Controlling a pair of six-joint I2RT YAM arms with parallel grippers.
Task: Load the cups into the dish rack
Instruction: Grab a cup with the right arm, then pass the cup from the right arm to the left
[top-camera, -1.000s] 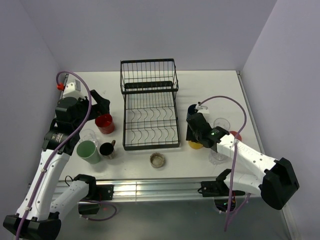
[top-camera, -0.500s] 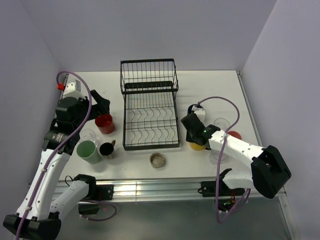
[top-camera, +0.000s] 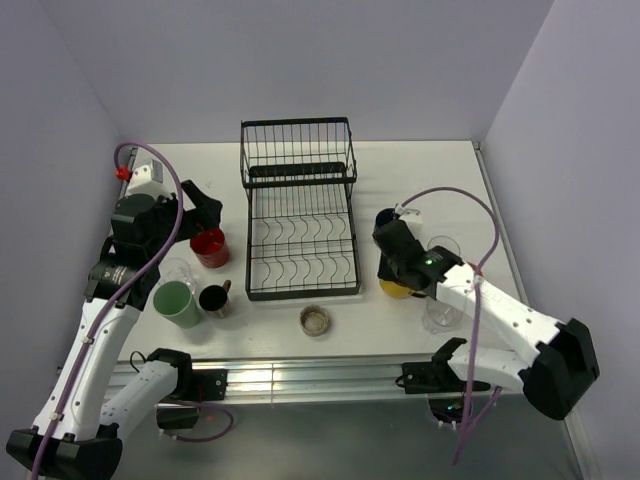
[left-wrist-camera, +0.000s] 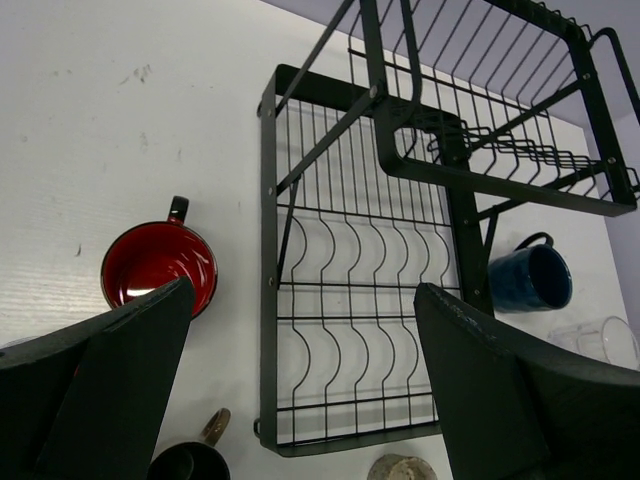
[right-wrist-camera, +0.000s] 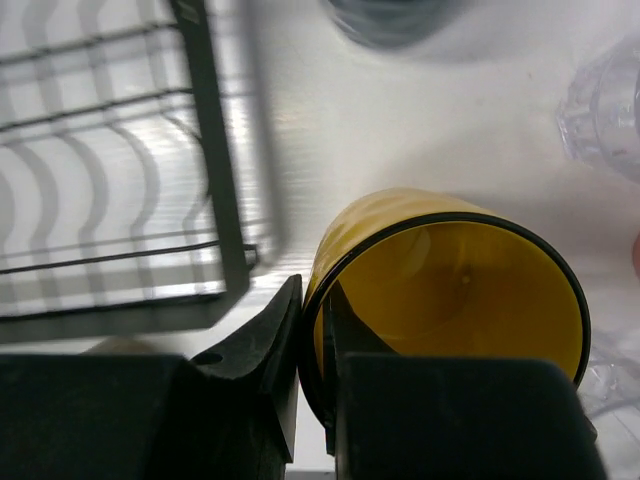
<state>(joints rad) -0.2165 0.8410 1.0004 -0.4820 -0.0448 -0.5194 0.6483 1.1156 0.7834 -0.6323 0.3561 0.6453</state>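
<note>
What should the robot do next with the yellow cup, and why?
Probably lift it straight up a little. The right tool is shut on the rim of the yellow cup, one finger inside, one outside, so the grip looks made. The dish rack beside it holds no cups, and its edge needs clearing.

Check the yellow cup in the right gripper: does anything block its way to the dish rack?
Nothing visible. Only bare table separates the yellow cup from the dish rack; the navy mug stands behind, off that line.
</note>
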